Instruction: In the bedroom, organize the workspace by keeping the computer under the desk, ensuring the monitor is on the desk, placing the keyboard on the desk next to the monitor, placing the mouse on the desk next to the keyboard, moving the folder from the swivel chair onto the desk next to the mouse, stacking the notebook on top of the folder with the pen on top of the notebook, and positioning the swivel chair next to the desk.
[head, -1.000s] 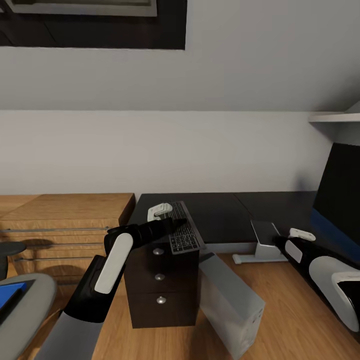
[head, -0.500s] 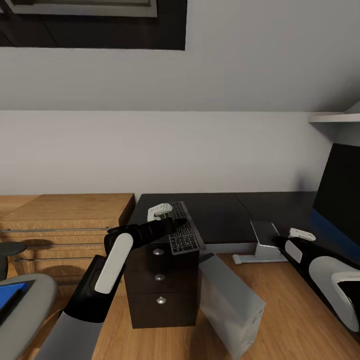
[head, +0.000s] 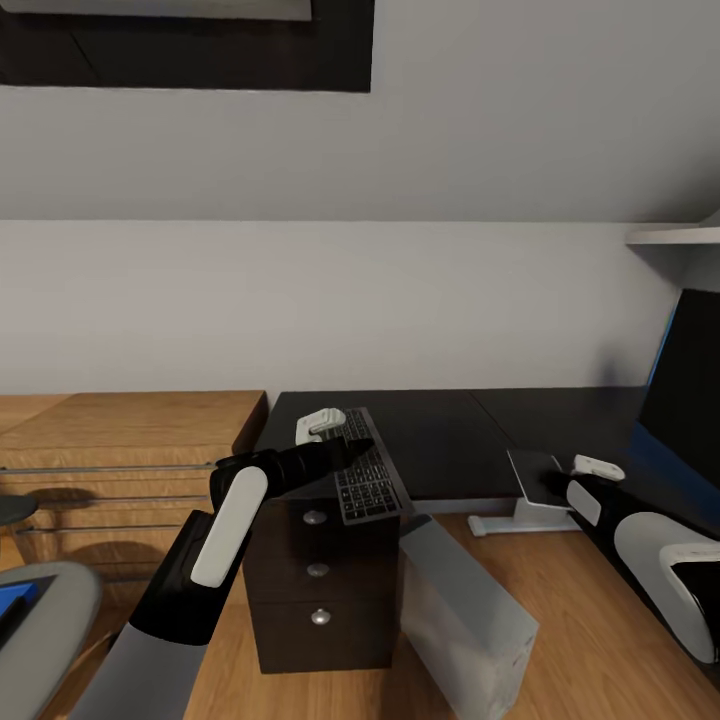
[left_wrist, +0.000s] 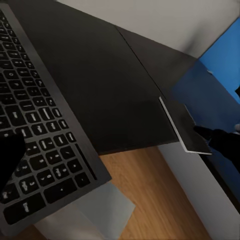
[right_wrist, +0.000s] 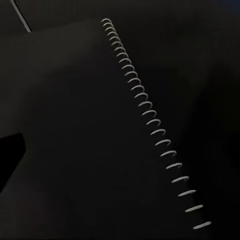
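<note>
The black keyboard (head: 370, 480) (left_wrist: 40, 130) lies on the black desk (head: 450, 430), its near end sticking out past the front edge above the drawers. My left gripper (head: 340, 436) is open over the keyboard, one finger (left_wrist: 10, 155) on the keys. The grey computer (head: 465, 610) stands on the floor beside the drawers. At the right the monitor (head: 690, 385) stands on the desk. My right gripper (head: 590, 467) touches a thin dark pale-edged slab (head: 540, 468) (left_wrist: 182, 125). Up close, the black spiral notebook (right_wrist: 100, 125) shows. The folder (head: 10, 600) lies on the swivel chair (head: 45, 610).
A wooden chest (head: 130, 440) with long bar handles stands left of the desk against the wall. The three drawers (head: 318, 570) with round knobs sit under the keyboard. A white shelf (head: 675, 236) juts out above the monitor. Wood floor runs between chair and desk.
The whole room has shifted slightly, so the camera moved: the chair sits lower and further left, the monitor further right. Both arms keep their place in the picture.
</note>
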